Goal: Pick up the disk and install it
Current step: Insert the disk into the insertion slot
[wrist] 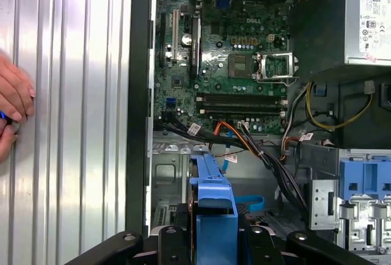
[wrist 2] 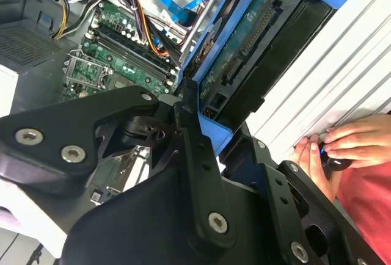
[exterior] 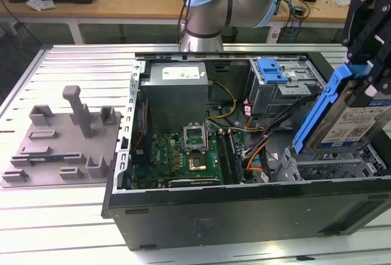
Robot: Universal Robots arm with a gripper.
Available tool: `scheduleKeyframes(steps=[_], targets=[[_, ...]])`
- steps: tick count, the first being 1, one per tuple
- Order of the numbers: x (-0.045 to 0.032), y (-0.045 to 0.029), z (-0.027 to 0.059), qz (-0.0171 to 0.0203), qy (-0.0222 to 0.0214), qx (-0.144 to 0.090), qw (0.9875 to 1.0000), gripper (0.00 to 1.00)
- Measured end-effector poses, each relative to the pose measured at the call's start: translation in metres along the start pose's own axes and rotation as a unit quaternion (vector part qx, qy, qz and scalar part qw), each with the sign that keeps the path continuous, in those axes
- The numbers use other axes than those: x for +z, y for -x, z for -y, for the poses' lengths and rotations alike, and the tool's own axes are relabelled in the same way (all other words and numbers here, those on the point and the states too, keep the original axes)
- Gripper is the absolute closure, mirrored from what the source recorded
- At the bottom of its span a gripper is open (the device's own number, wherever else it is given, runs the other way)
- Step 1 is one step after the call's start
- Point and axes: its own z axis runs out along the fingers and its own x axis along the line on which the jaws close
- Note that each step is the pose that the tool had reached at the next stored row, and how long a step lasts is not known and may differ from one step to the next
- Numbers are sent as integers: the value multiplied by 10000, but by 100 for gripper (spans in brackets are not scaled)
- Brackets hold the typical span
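One black gripper (exterior: 368, 63) has its jaws clamped on the blue plastic carrier frame of one flat rectangular silver disk (exterior: 357, 121) with a white-and-blue label. The disk hangs tilted, its lower end at one metal drive bay (exterior: 330, 167) at the exterior view's right end of one open black computer case (exterior: 244, 216). Inside lie one green motherboard (exterior: 189, 155) and one grey power-supply box (exterior: 177, 91). One grey plastic fixture plate (exterior: 61, 149) sits beside the case. In the second wrist view, a person's two hands (wrist 2: 351, 137) lie together on the ribbed aluminium table (wrist 2: 330, 76).

One disk (exterior: 357, 121), one computer case (exterior: 244, 210), one motherboard (exterior: 183, 155).
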Motion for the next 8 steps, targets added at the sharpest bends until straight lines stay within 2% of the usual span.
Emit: scheduleKeyframes(steps=[8], targets=[[25,-5,0,-1,0,-3,10000,63]])
